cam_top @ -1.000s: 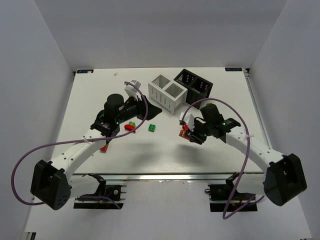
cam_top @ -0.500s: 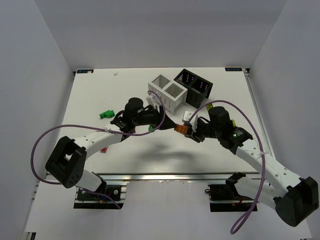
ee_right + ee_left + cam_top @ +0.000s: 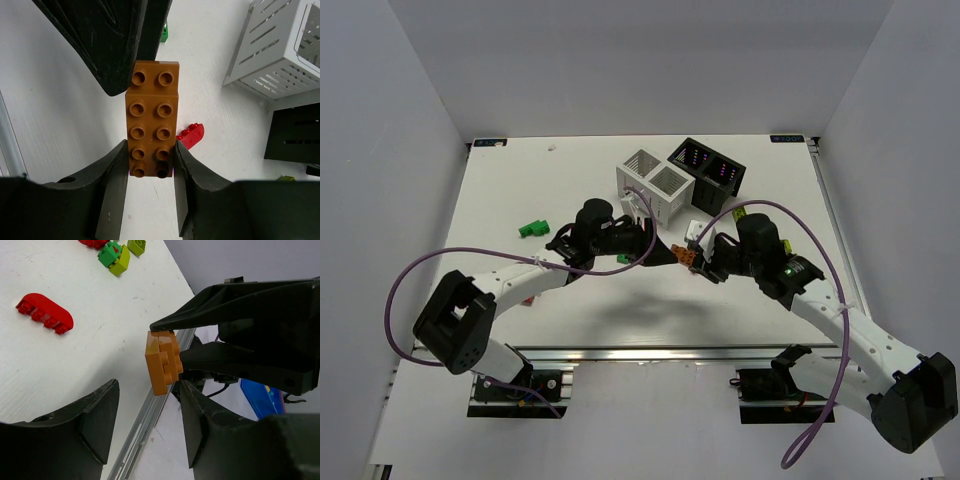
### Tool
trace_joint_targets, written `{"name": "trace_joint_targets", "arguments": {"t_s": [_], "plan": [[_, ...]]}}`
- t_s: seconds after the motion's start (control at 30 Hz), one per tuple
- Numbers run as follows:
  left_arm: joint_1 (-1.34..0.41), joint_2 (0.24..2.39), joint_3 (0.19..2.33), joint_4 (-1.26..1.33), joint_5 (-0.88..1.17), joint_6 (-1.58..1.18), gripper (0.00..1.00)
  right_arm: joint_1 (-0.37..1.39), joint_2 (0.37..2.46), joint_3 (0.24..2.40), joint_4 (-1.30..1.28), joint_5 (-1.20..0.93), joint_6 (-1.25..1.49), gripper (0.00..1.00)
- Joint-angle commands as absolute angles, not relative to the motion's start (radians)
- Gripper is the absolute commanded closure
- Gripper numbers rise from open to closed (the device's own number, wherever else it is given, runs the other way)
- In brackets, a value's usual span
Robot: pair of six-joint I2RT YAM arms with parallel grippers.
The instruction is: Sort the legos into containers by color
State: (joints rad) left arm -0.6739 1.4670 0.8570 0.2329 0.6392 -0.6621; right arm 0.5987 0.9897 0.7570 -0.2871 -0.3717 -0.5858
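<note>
Right pincer (image 3: 150, 150): closed on the orange-brown lego (image 3: 152, 117), gripping its near end by the long sides, studs facing the wrist camera. The lego is off the tabletop (image 3: 500, 190), over the middle, on the near side of the white container (image 3: 655, 185).

Left pincer (image 3: 148, 390): open, fingers (image 3: 100, 425) spread wider than the lego. The lego's free end reaches to the fingertips. Cannot tell whether either finger touches it. The two pincers point at each other, tips nearly meeting.

Black container (image 3: 708, 165): just right of the white one and touching it, at the far edge of the tabletop. Overhead view shows no legos in either.

Loose legos on the tabletop:
- red arched lego (image 3: 45, 314), lying flat, alone
- green and yellow-green legos (image 3: 117, 255), bunched together, with red ones at the picture's edge
- green pair (image 3: 532, 229) at left, well apart from both containers
</note>
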Motion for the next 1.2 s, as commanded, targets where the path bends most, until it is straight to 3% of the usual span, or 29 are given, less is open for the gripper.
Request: {"name": "trace_joint_targets", "arguments": {"t_s": [0.0,0.07,0.2,0.43,0.77,1.17], "plan": [[-0.684,1.473,0.877,0.238,0.67,-0.65,0.4,0.604,0.976,0.755,-0.253,-0.394,-0.584,1.0],[-0.684,1.476,0.874,0.25,0.678,-0.657,0.43,0.607,0.979,0.755,-0.256,-0.4,-0.589,1.0],[-0.687,1.479,0.876,0.264,0.698,-0.66,0.58,0.609,0.977,0.753,-0.258,-0.403,-0.591,1.0],[-0.689,1.476,0.874,0.273,0.707,-0.66,0.71,0.611,0.982,0.753,-0.265,-0.414,-0.598,1.0],[-0.689,1.436,0.884,0.247,0.681,-0.635,0.58,0.612,0.986,0.753,-0.27,-0.411,-0.607,1.0],[-0.687,1.387,0.893,0.196,0.626,-0.581,0.58,0.612,0.989,0.753,-0.278,-0.422,-0.617,1.0]]}}
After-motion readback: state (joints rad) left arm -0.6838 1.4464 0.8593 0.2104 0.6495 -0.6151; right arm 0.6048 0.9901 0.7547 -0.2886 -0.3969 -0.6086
